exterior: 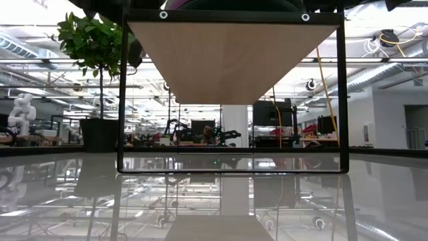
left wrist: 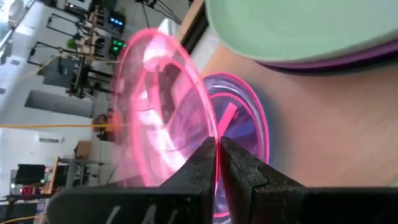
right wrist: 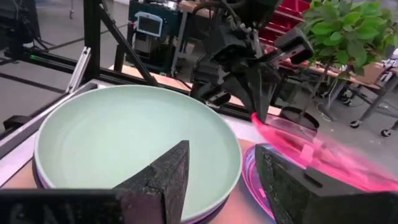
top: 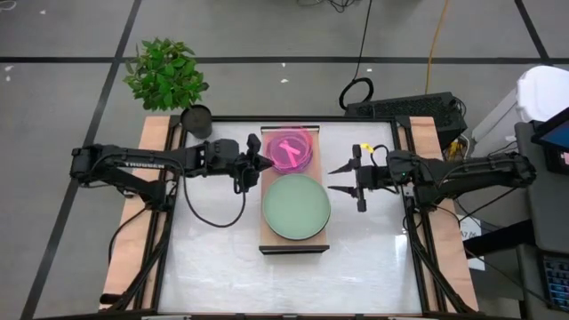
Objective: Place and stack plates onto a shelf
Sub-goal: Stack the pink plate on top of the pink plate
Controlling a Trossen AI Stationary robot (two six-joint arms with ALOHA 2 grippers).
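Note:
The light-wood shelf (top: 293, 244) stands raised on a black frame (exterior: 121, 94) in the middle of the table. On its near half the pale green plate (top: 296, 206) tops a stack, with a purple rim (left wrist: 348, 59) under it. On its far half lies a pink-rimmed plate (left wrist: 249, 118). Over that plate a translucent pink plate (top: 291, 149) is tilted, with my left gripper (top: 265, 162) shut on it. My right gripper (top: 340, 178) stands open just right of the shelf, beside the green plate (right wrist: 137, 137), and touches nothing. My left gripper pinches the translucent pink plate's rim (left wrist: 210, 144) between its two fingers, at the edge toward the table's left. The fingers come from the left, slanting a little downward. The plate is tilted above the pink-rimmed plate; whether its low edge touches that plate, I cannot tell.
A green plant (top: 166, 71) in a small black pot (top: 196, 120) stands at the table's far left corner, close behind my left arm. Wooden side rails (top: 133, 231) run along both sides. White tabletop (top: 293, 284) lies open in front of the shelf.

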